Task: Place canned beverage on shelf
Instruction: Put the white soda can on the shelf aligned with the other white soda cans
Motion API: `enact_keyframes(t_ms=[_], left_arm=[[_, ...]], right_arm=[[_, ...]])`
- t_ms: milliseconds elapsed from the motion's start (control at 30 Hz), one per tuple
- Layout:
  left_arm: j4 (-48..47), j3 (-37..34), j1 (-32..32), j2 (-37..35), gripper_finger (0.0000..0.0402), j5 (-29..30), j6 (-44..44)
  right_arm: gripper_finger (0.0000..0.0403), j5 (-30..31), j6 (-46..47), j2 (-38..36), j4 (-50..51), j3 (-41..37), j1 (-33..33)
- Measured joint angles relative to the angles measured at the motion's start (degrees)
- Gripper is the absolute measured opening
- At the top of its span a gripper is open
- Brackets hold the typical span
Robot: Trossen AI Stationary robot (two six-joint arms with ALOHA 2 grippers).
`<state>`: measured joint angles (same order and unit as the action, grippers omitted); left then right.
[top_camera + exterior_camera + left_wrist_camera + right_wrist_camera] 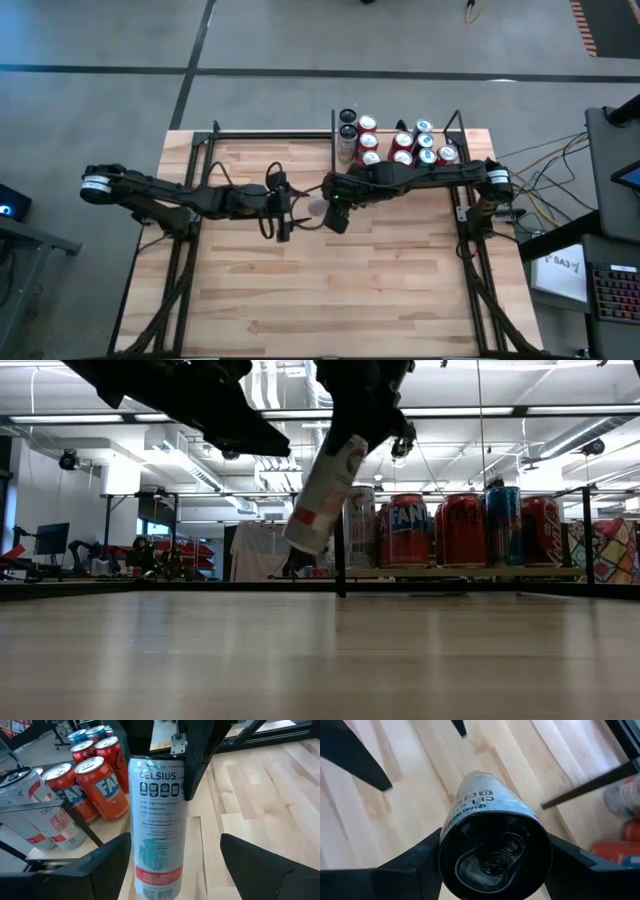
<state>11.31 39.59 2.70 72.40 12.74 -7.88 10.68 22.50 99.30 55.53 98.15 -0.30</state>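
Right gripper [495, 865] fingers clamp the tilted Celsius can [325, 490] above the tabletop [340, 290], near the shelf [470, 135]. Left gripper [170, 865] fingers gape, empty. Level the can before setting into the free slot.

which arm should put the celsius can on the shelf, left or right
Right. The right gripper already clamps the Celsius can by its top, lifted beside the shelf. The left gripper stands open around it.
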Motion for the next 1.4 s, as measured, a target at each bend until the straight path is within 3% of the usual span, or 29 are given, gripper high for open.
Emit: enact_keyframes(t_ms=[467, 633, 1033, 1200, 1400], left_arm=[[-0.25, 0.00, -0.20, 0.00, 0.0310, 1.06, 3.99], [-0.24, 0.00, -0.37, 0.07, 0.0329, 7.51, 4.81], [-0.33, 0.00, -0.40, 0.07, 0.0336, 4.75, 3.38], [-0.28, 0.00, -0.52, 0.07, 0.0308, 6.51, 3.74], [-0.17, 0.00, -0.51, 0.07, 0.0240, 6.70, 4.31]], right_arm=[[0.0251, 0.21, -3.06, 0.23, -7.84, 0.81, 0.02], [0.0251, -0.13, -3.36, 0.22, -9.99, 0.85, 0.04], [0.0251, -0.26, -6.79, 0.19, -13.92, 0.81, 0.02], [0.0251, -0.13, -7.14, 0.19, -14.53, 0.81, 0.02], [0.0251, -0.28, -7.54, 0.19, -14.41, 0.81, 0.02]])
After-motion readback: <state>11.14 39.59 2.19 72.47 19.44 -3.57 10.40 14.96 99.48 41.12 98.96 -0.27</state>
